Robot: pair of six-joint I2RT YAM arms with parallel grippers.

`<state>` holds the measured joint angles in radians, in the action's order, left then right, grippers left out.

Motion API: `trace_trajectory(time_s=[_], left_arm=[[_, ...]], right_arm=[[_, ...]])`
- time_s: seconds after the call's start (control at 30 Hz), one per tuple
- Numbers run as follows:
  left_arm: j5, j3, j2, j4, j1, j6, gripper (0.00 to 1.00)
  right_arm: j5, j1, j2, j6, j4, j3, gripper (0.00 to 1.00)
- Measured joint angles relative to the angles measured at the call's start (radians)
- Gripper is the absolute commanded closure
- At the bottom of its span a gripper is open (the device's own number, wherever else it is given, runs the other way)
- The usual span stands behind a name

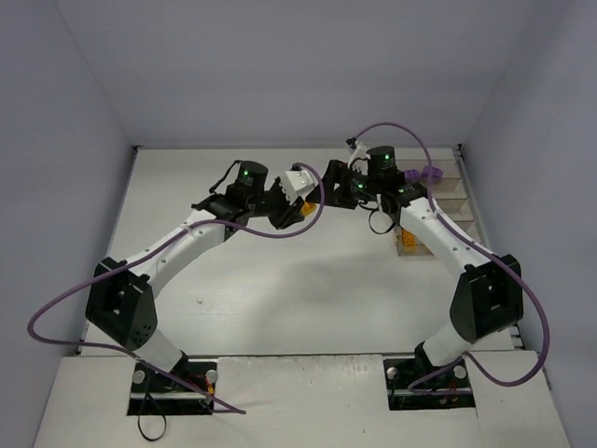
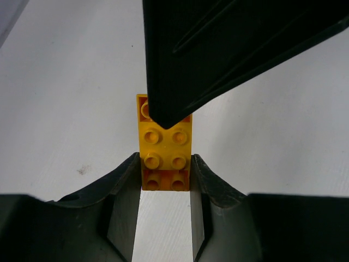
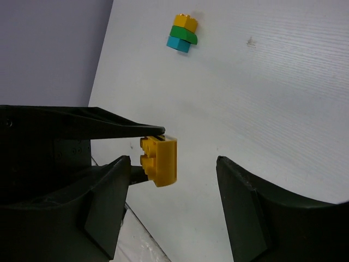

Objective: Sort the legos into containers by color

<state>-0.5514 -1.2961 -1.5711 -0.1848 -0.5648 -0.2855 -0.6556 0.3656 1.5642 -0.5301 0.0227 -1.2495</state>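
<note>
The orange lego [image 2: 164, 146] sits pinched at its near end between the fingertips of the left hand [image 2: 165, 169], clenched on it above the counter [image 2: 65, 109]; the right hand [image 3: 173, 169] stands released, spread wide around the same lego, gripping nothing

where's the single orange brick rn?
The orange brick is clamped in the left gripper, over the table's far middle in the top view, between the right gripper's open fingers.
</note>
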Motion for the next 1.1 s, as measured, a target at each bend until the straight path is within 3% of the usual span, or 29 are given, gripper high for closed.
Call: trace_trajectory(time_s=[0.1,0.13,0.2,0.3,0.33,0.5,0.63,0.97,1.1], left_arm=[[0.01,0.0,0.013,-0.002,-0.011,0.001,0.91],[0.013,0.0,0.017,-0.002,-0.016,0.001,0.91],[0.019,0.0,0.028,0.0,-0.022,0.002,0.91],[0.034,0.007,0.035,-0.002,-0.025,0.003,0.9],[0.036,0.011,0.036,0.0,-0.024,0.004,0.89],[0.043,0.023,0.036,0.01,-0.028,0.029,0.27],[0.118,0.046,0.042,0.035,-0.031,0.09,0.19],[0.516,0.217,0.15,-0.022,-0.005,0.322,0.19],[0.595,0.282,0.236,-0.038,0.064,0.418,0.19]], right_arm=[[0.0,0.019,0.001,-0.003,-0.017,-0.006,0.47],[0.0,0.025,0.001,-0.004,-0.019,-0.006,0.58],[0.001,0.036,0.001,-0.005,-0.019,-0.006,0.69],[-0.004,0.047,0.001,-0.013,-0.032,-0.005,0.97],[0.001,0.048,0.001,-0.014,-0.033,-0.003,1.0],[0.021,0.045,-0.005,-0.011,-0.035,0.021,1.0],[0.095,-0.015,-0.039,0.013,0.005,0.069,1.0],[0.479,-0.515,-0.19,0.113,0.214,0.148,1.0],[0.572,-0.58,-0.192,0.12,0.256,0.172,1.0]])
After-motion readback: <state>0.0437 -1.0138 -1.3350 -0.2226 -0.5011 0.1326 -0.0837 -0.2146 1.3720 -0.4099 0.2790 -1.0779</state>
